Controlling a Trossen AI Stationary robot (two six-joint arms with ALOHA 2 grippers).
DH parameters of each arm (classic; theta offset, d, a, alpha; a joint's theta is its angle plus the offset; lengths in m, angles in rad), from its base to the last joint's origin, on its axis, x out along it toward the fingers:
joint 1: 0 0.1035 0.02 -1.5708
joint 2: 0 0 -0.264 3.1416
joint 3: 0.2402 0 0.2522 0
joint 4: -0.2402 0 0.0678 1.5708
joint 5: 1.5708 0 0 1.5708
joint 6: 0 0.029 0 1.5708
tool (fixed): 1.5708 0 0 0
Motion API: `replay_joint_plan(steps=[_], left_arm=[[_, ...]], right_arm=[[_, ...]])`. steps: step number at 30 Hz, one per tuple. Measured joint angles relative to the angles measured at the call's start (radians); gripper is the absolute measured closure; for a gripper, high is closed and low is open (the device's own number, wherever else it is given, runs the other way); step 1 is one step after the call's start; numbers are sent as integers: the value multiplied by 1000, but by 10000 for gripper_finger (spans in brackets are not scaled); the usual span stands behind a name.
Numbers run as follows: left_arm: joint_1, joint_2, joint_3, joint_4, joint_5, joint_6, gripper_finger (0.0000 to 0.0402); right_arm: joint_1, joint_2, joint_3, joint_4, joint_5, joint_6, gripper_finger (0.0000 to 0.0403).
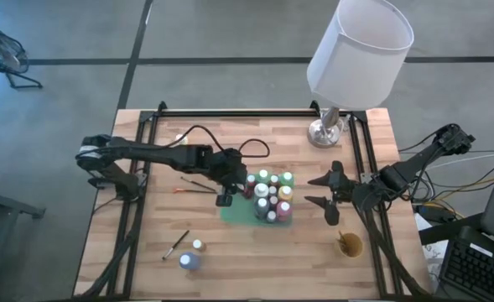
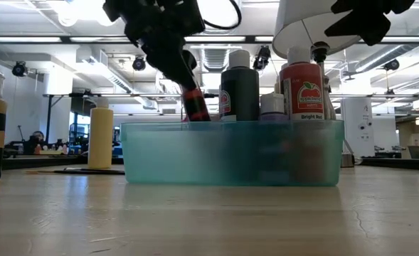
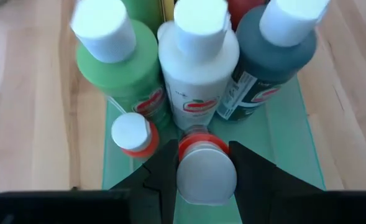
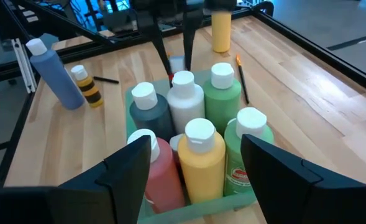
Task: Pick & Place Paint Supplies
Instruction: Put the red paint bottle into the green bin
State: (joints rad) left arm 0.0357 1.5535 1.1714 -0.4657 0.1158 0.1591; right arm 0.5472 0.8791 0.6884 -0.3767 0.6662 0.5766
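Note:
A green tray (image 1: 230, 210) at the table's middle holds several upright paint bottles (image 1: 272, 195) in green, white, dark grey, yellow and red. My left gripper (image 1: 226, 190) hangs over the tray's left end, shut on a small red bottle (image 3: 202, 168) with a pale cap. That bottle tilts down behind the tray wall (image 2: 230, 153) in the low view. My right gripper (image 1: 329, 193) waits open, in the air right of the tray, with nothing between its fingers (image 4: 127, 180). A blue bottle (image 1: 189, 262), a small striped bottle (image 1: 198, 245) and a brush (image 1: 175, 245) sit at the near left. My left gripper pinches the small red bottle at its capped top end (image 3: 195, 147) between the two fingers (image 3: 257, 177). The fingers slant down from the table's left. The bottle hangs tilted below them, its lower end (image 2: 196, 110) dipped below the tray's rim; whether it rests on the tray floor is hidden.
A lamp with a white shade (image 1: 360, 46) stands on its metal base (image 1: 324, 132) at the far right. A tan cup (image 1: 350, 245) sits near right. Two brushes (image 1: 198, 184) lie left of the tray. A yellow bottle (image 4: 220, 28) stands on the table beyond the tray.

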Motion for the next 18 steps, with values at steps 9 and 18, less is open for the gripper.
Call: replay_joint_plan(steps=[9, 18], left_arm=[[4, 79, 4, 46, -3, 11, 280], [20, 121, 9, 75, -12, 7, 280]], right_arm=[[0, 4, -2, 0, 0, 0, 159], [0, 5, -2, 0, 3, -1, 133]])
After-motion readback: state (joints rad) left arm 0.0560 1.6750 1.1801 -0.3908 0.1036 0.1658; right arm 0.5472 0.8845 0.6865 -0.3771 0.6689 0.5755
